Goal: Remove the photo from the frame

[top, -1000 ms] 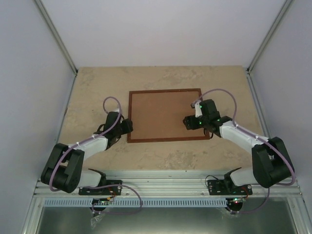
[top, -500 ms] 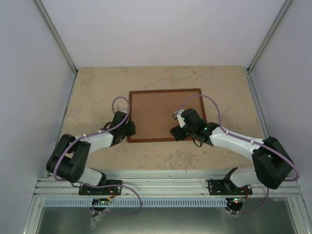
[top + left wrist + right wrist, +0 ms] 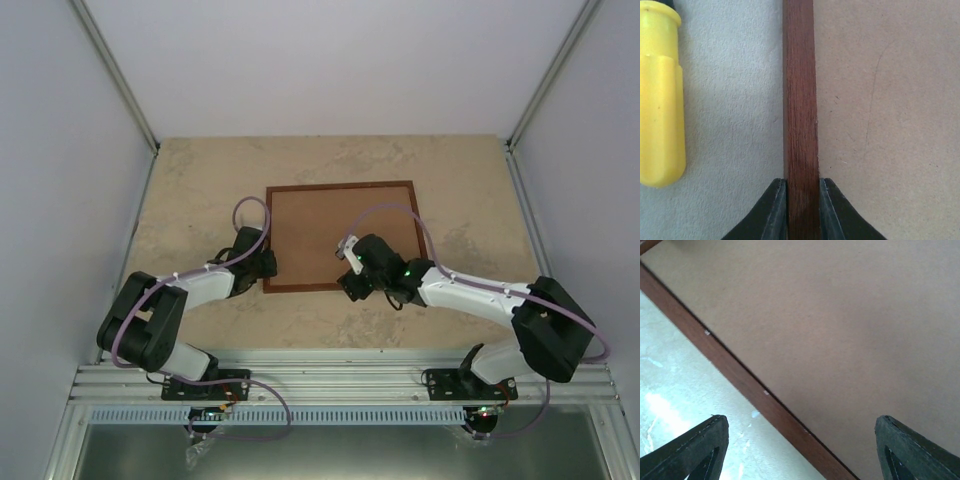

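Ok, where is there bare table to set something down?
Bare table lies beyond the frame and along its right side. Crowded: near-left corner, where the left gripper clamps the edge beside a yellow handle, and the near edge under the right gripper.

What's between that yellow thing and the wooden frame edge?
Only a bare strip of pale table separates the yellow object from the frame and its wooden edge; the left wrist view shows it.
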`<state>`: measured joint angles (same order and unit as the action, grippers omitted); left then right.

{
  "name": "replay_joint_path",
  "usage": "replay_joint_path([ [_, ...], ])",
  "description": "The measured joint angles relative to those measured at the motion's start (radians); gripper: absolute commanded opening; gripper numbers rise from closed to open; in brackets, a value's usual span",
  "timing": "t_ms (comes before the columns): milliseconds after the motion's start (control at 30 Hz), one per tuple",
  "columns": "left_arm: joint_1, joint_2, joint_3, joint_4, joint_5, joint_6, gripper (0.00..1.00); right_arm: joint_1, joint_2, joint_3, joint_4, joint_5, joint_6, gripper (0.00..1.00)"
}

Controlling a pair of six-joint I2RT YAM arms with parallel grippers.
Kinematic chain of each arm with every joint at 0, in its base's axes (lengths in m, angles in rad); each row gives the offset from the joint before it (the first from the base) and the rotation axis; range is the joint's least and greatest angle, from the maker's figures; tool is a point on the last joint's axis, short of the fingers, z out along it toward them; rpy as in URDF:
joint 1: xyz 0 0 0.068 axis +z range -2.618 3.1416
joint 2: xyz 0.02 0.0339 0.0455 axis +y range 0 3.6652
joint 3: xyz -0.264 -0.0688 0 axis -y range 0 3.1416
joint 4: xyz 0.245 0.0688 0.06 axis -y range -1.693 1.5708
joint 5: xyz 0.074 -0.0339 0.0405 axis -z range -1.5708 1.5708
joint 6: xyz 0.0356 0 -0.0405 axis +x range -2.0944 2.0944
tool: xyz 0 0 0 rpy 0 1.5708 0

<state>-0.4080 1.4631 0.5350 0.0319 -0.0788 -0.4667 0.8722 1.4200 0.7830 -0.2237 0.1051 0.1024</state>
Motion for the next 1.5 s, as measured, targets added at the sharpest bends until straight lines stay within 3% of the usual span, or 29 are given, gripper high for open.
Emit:
replay_joint_path([
  [367, 0.000, -0.100, -0.009, -0.065, -0.018, -0.002, 0.03, 0.229, 0.063, 0.008, -0.003, 0.206, -0.075, 0.81],
  [633, 0.000, -0.175, -0.022, -0.077, -0.024, -0.001, 0.02, 0.383, 0.254, 0.074, -0.027, 0.472, -0.128, 0.79],
  [933, 0.000, -0.207, -0.032, -0.083, -0.022, -0.002, 0.02, 0.406, 0.389, 0.105, 0.048, 0.761, -0.224, 0.78],
  [1267, -0.002, -0.211, -0.036, -0.081, -0.010, -0.005, 0.02, 0.392, 0.497, 0.096, 0.320, 0.914, -0.430, 0.72],
  [1500, -0.002, -0.232, -0.046, -0.048, 0.023, -0.021, 0.02, 0.350, 0.530, 0.055, 0.504, 0.928, -0.570, 0.55],
])
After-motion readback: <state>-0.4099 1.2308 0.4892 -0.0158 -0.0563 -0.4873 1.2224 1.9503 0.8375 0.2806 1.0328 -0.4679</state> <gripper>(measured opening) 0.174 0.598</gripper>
